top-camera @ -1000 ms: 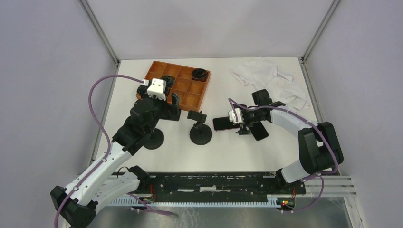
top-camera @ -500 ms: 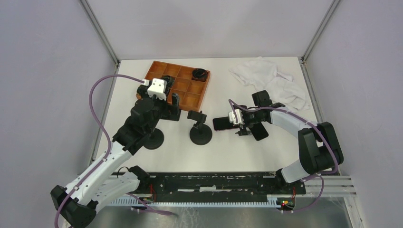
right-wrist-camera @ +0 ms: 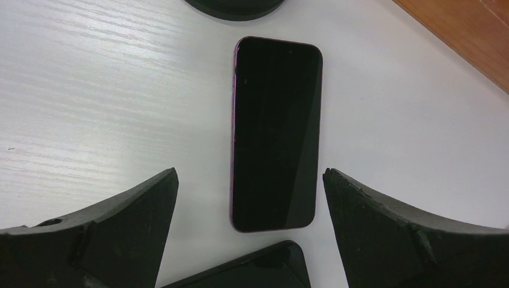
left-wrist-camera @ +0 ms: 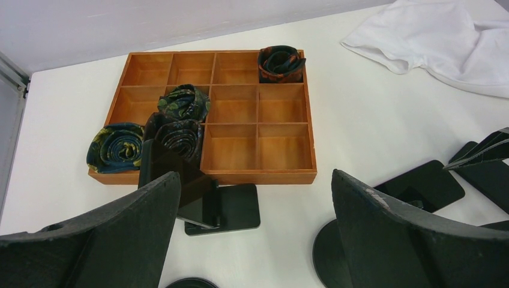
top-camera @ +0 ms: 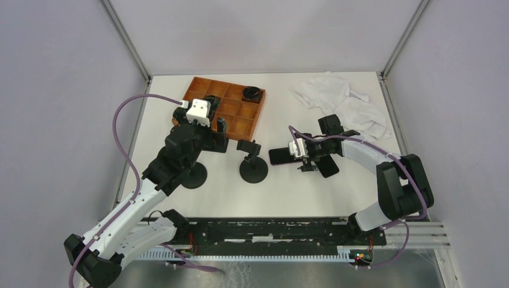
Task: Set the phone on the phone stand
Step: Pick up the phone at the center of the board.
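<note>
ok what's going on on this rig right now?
The right gripper hangs open over the phone, which lies flat on the table. Its fingers sit either side of the phone's near end, not closed on it. The left gripper is open too and holds nothing, facing the wooden tray. The phone stand beside the phone is empty. Nothing is picked up yet.

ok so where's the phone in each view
top external: phone at centre, just right of the round stand base
left wrist: flat dark slab at right may be it, cannot tell
right wrist: phone dead centre, lying flat
shared landmark: wooden tray
</note>
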`<state>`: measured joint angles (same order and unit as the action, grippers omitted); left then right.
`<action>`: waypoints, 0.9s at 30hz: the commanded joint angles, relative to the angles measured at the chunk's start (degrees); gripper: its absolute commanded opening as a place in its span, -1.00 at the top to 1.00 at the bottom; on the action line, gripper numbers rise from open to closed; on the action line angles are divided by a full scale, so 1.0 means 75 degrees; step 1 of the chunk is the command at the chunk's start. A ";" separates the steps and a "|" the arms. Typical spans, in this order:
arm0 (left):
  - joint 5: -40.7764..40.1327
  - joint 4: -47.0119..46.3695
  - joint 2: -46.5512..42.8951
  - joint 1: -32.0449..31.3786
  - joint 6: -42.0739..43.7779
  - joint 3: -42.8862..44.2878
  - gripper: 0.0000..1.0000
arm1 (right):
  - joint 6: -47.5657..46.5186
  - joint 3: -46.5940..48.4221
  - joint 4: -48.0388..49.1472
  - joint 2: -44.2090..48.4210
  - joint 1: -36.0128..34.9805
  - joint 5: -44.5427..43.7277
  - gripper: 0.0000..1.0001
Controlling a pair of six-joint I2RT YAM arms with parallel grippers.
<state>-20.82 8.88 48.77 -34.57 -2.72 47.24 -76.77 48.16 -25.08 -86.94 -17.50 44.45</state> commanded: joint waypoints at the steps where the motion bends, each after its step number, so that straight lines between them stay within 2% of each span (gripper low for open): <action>1: 0.0057 -0.0267 -0.0015 0.0039 0.0304 0.0076 -1.00 | -0.0085 -0.0055 0.0088 0.0161 0.0016 0.0027 -0.96; 27: 0.0080 -0.0278 0.0001 0.0031 0.0316 0.0064 -1.00 | -0.0148 -0.0070 0.0016 0.0130 0.0016 0.0052 -0.96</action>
<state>-20.80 8.88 48.77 -34.57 -2.72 47.24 -77.01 47.97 -24.91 -86.96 -17.50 44.45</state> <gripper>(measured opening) 0.997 0.979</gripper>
